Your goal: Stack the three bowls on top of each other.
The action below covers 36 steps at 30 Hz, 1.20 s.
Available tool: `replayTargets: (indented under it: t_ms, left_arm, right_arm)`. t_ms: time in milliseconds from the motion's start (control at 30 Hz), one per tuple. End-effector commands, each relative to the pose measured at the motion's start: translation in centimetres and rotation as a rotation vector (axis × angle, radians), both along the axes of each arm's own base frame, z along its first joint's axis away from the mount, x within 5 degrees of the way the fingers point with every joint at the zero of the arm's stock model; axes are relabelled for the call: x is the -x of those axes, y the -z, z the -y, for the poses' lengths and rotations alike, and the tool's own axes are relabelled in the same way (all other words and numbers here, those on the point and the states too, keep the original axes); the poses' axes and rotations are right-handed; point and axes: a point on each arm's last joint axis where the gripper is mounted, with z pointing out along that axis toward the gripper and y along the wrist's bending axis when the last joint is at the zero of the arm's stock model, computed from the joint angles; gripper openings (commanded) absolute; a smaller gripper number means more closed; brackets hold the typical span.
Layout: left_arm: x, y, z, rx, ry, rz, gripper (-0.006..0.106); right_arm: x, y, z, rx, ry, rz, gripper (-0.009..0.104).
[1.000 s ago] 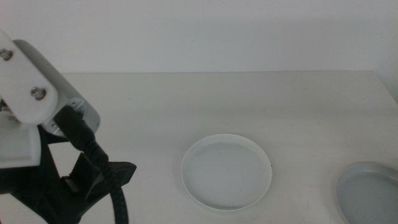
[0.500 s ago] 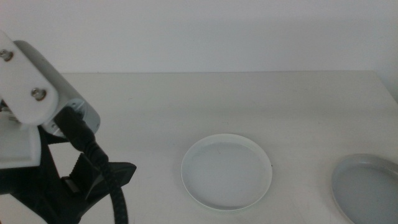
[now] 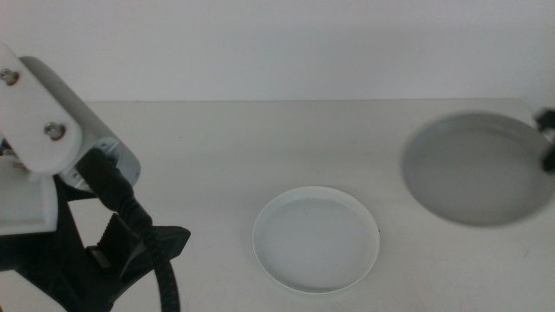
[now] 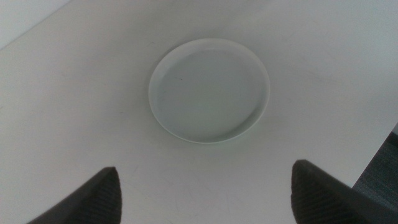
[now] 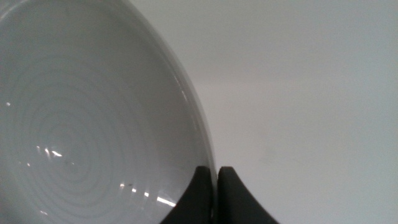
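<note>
A pale mint-green bowl lies flat on the white table at the middle front. It also shows in the left wrist view. My right gripper at the right edge is shut on the rim of the grey-blue bowl. It holds that bowl tilted in the air, to the right of the mint bowl. The right wrist view shows the jaws pinching the bowl's rim. My left gripper is open and empty, on the near left side of the mint bowl. The creamy white bowl is out of view.
The left arm's white body and black cable fill the left front of the middle view. The table's edge shows at one side of the left wrist view. A pale wall rises behind the table.
The grey-blue bowl has risen from the table's front right corner and now hangs tilted and higher in the right gripper. The left arm and the mint bowl have not moved.
</note>
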Motion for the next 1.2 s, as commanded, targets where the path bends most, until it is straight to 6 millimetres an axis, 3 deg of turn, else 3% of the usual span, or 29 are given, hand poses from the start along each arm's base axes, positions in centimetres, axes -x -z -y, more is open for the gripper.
replayTargets:
  t_ms: [0, 100, 167, 367, 500, 700, 933, 1167]
  left_arm:
    - [-0.1, -1.4, 0.1, 0.072, -0.005, 0.063, 0.105]
    - [-0.1, -1.4, 0.1, 0.072, -0.005, 0.063, 0.105]
    - [-0.1, -1.4, 0.1, 0.072, -0.005, 0.063, 0.105]
    - [-0.1, -1.4, 0.1, 0.072, -0.005, 0.063, 0.105]
    - [-0.1, -1.4, 0.1, 0.072, -0.005, 0.063, 0.105]
    - [-0.1, -1.4, 0.1, 0.072, -0.005, 0.063, 0.105]
    - [-0.1, -1.4, 0.1, 0.072, -0.005, 0.063, 0.105]
    - [-0.1, -1.4, 0.1, 0.072, -0.005, 0.063, 0.105]
  right_arm:
    - [-0.6, -3.4, -2.6, -0.03, -0.02, 0.103, -0.001]
    - [-1.8, -4.1, -6.0, -0.047, -0.095, 0.124, -0.001]
    - [-2.9, -3.4, -9.1, -0.059, -0.169, 0.108, -0.001]
    - [-4.3, -0.4, -14.8, -0.067, -0.288, 0.08, -0.001]
    - [-4.9, 2.1, -17.5, -0.062, -0.342, 0.047, -0.001]
    - [-5.3, 4.7, -19.5, -0.032, -0.416, 0.01, -0.001]
    - [-5.7, 6.0, -19.8, 0.005, -0.43, 0.002, 0.003]
    - [-5.6, 5.7, -19.8, 0.004, -0.432, 0.003, 0.028]
